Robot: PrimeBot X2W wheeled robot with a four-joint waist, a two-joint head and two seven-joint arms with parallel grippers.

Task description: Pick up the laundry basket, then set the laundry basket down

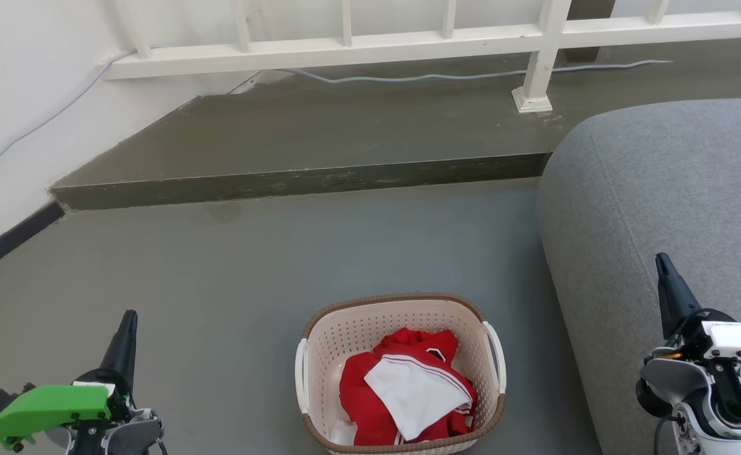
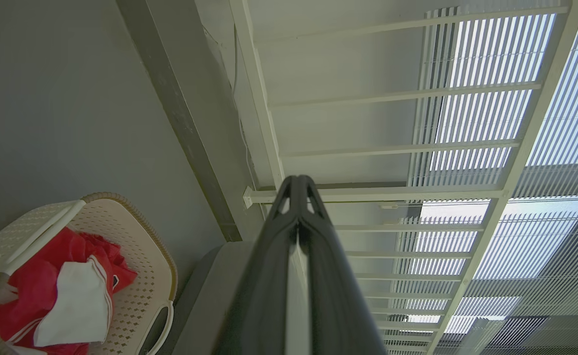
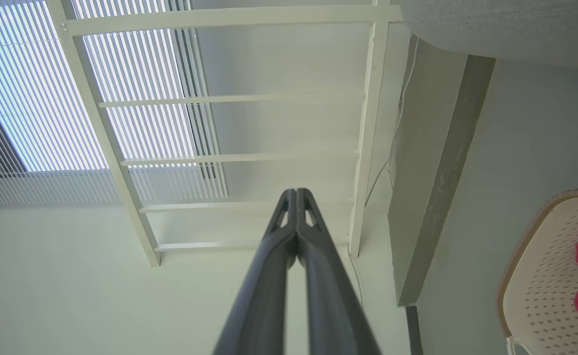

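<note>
So, the laundry basket (image 1: 398, 297) sat upright on the grey floor (image 1: 250, 253), roughly midway between our two pincers; neither one touched it. The left pincer (image 1: 129, 314) was well off to the basket's left, fingers pressed flat together with the tips meeting and nothing pinched between them; a bright green part (image 1: 48, 407) sat on the wrist behind it. The right pincer (image 1: 662, 258) was in the same state, both fingers closed up tight on nothing at all; it showed against the grey sofa (image 1: 661, 177), with the basket off to its left and well apart from it.

The basket's left handle (image 1: 301, 376) faced the left pincer and its right handle (image 1: 496, 354) faced the right one; the brown rim ran all the way round the cream perforated wall. Inside we had a crumpled red garment (image 1: 370, 385) with a white piece (image 1: 415, 392) lying on top of it.

Out past both sets of fingertips was a darker raised step (image 1: 320, 126), then a white railing (image 1: 345, 47) with a pale cable (image 1: 440, 77) trailing along its foot; a white wall (image 1: 16, 82) stood ahead of the left pincer and off to its left.

In the left wrist view the basket sat low and left of the closed fingers (image 2: 279, 276); in the right wrist view it peeked in low at the right edge, again clear of the fingers (image 3: 269, 286).
</note>
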